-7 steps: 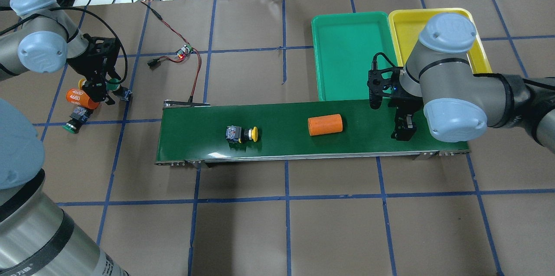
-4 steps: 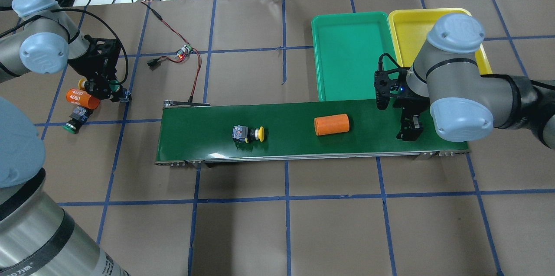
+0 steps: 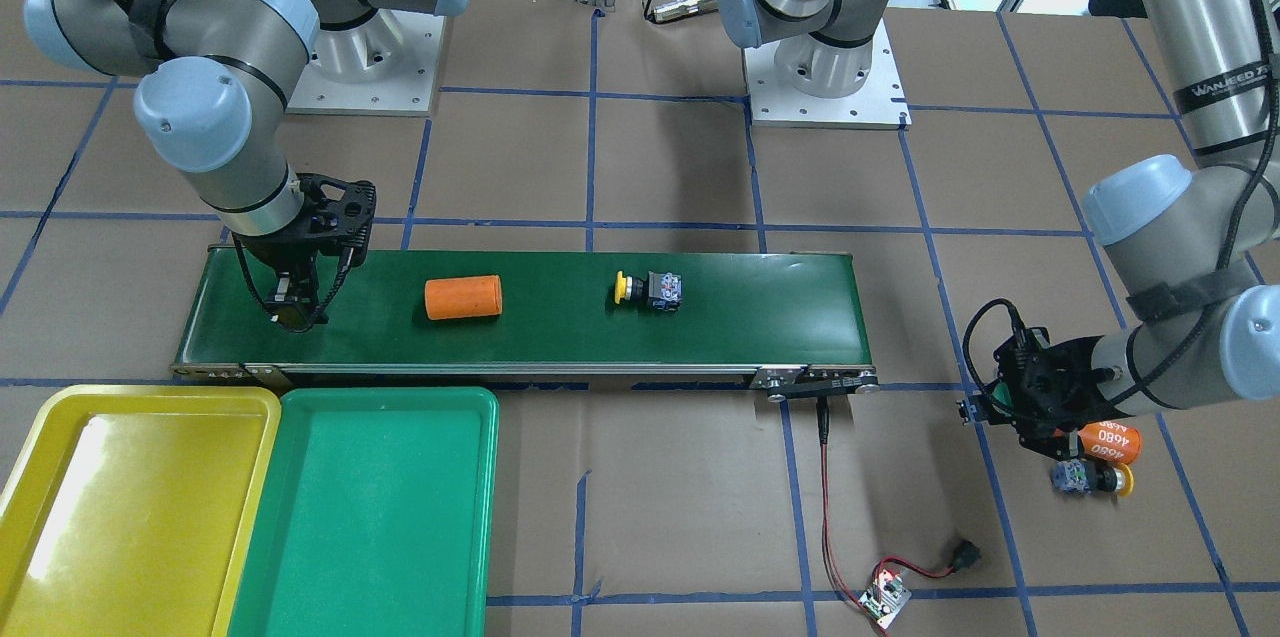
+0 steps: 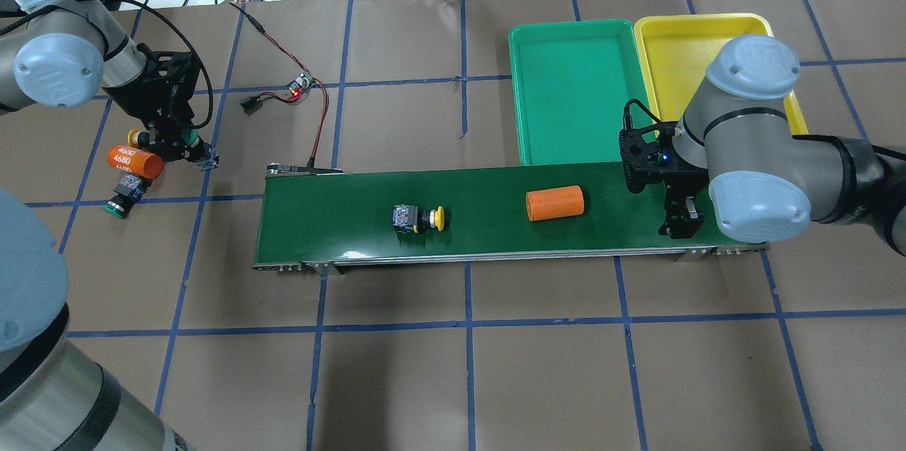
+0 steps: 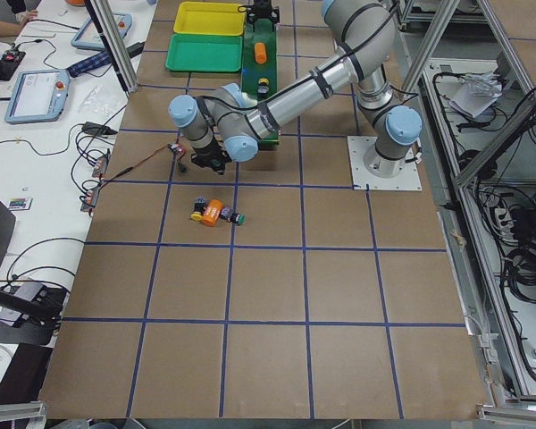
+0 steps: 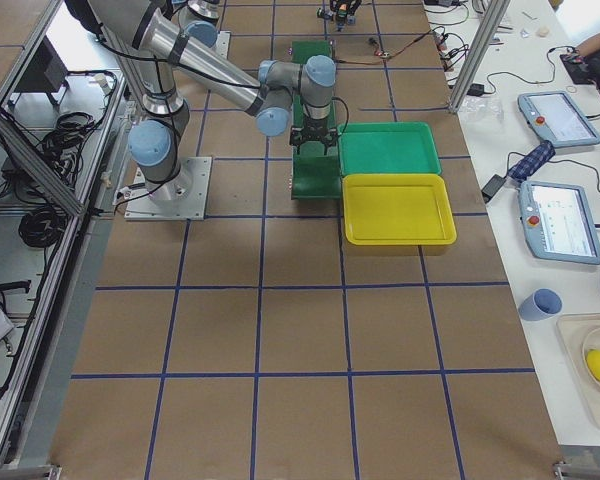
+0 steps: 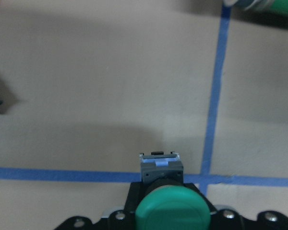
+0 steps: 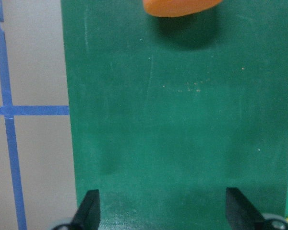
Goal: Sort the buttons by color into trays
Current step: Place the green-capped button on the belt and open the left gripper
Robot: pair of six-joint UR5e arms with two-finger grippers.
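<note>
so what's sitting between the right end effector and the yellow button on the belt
An orange cylinder lies on the belt between the right end effector and the yellow button, clear in the overhead view.

- tabletop: matt brown paper, blue tape lines
- yellow tray and green tray: glossy plastic, glare patches
- conveyor belt: matt green, faintly scuffed; metal edge rail
- green button: smooth plastic cap
</note>
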